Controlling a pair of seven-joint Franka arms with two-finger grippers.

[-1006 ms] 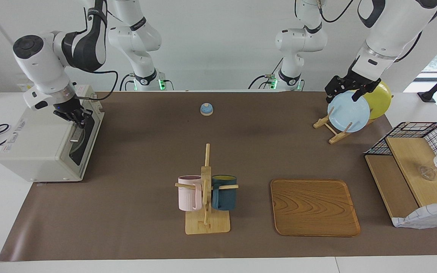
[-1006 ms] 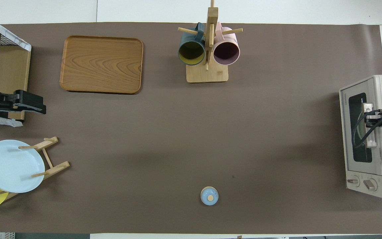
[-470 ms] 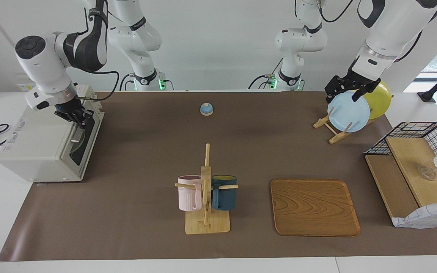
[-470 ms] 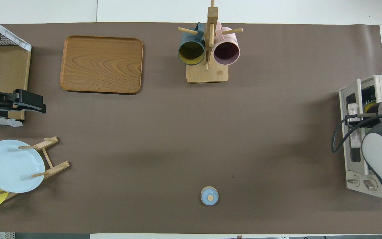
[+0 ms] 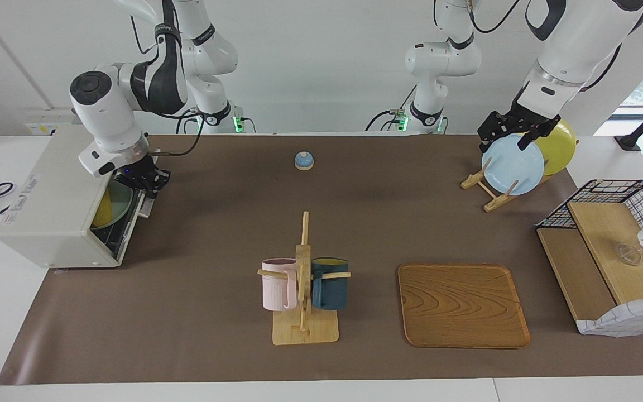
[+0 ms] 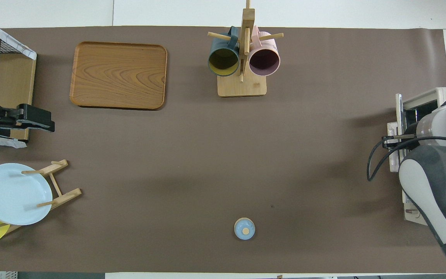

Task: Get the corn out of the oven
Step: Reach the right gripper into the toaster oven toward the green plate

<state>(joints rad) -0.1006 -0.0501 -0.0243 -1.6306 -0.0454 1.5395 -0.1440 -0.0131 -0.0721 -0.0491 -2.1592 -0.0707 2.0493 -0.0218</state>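
Observation:
The off-white oven (image 5: 48, 212) stands at the right arm's end of the table; it also shows in the overhead view (image 6: 424, 101). Its dark glass door (image 5: 138, 209) is tilted partway open. My right gripper (image 5: 147, 180) is shut on the door's bar handle at the door's top edge, and shows in the overhead view (image 6: 392, 140) too. Inside, the yellow corn (image 5: 101, 211) lies on a greenish plate (image 5: 119, 201). From overhead my right arm hides the corn. My left gripper (image 5: 505, 137) waits open and empty over the plate rack.
A mug rack (image 5: 303, 285) with a pink and a dark blue mug stands mid-table. A wooden tray (image 5: 462, 305) lies beside it. A blue bell (image 5: 303, 161) sits near the robots. A plate rack holds a blue plate (image 5: 513, 164) and a yellow plate (image 5: 560, 146). A wire shelf (image 5: 612, 245) stands at the left arm's end.
My right gripper has pulled the oven door handle outward and down. The door went from shut to partway open, and the corn inside now shows. The left arm has not moved.

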